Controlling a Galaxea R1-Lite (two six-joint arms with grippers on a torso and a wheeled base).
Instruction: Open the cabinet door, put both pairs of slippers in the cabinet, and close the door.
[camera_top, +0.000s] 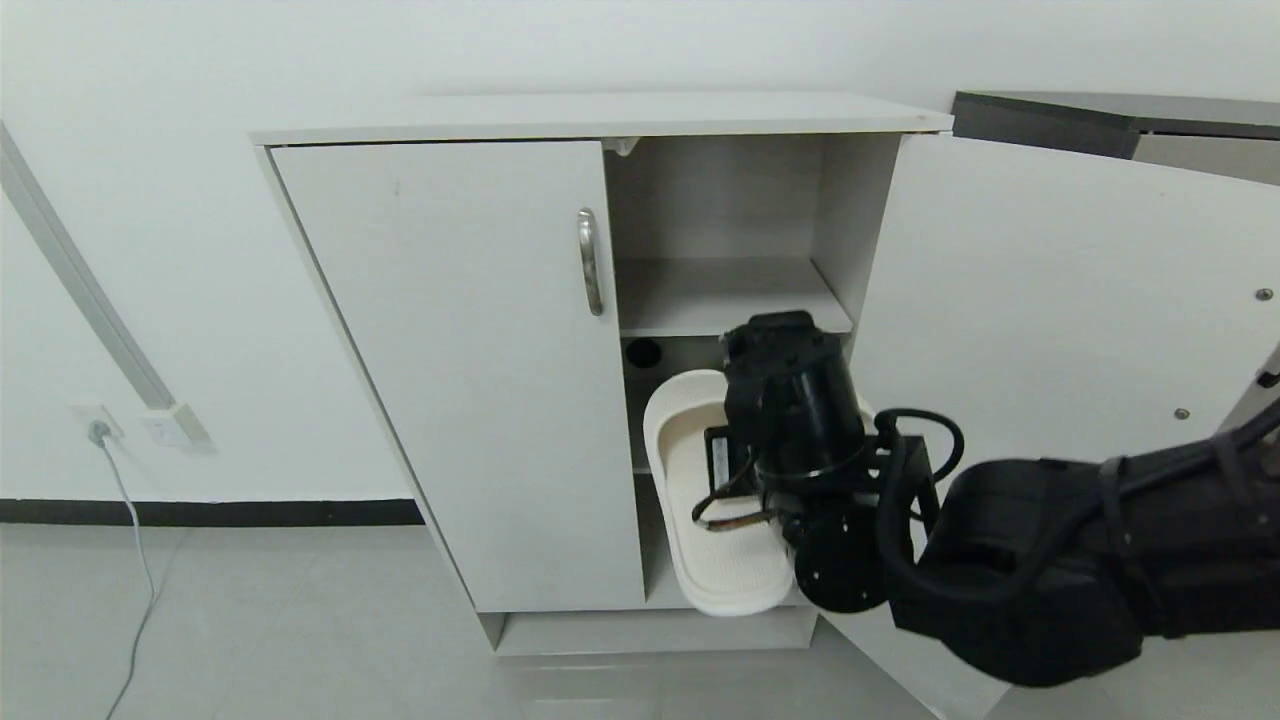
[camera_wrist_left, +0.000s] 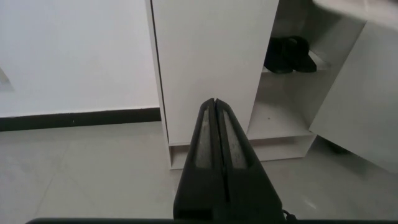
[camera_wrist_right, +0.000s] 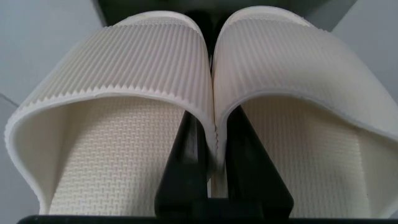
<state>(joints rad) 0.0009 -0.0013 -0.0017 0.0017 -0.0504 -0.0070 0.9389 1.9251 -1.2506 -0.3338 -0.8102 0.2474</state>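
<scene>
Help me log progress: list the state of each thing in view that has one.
White cabinet's left door: closed.
White cabinet's right door: swung open.
Pair of cream ribbed rubber slippers: gripped, at the cabinet's open side.
Right gripper: fingers shut on the slippers.
Left gripper: fingers shut, empty.

White wall (camera_top: 150, 100) fills top and left. Grey tiled floor (camera_top: 250, 620) lower left. Black skirting strip (camera_top: 200, 512) at the wall base. Diagonal duct (camera_top: 80, 280) far left, 1 plugged socket (camera_top: 97, 425) below it, grey cord (camera_top: 135, 560) trailing onto the floor.
</scene>
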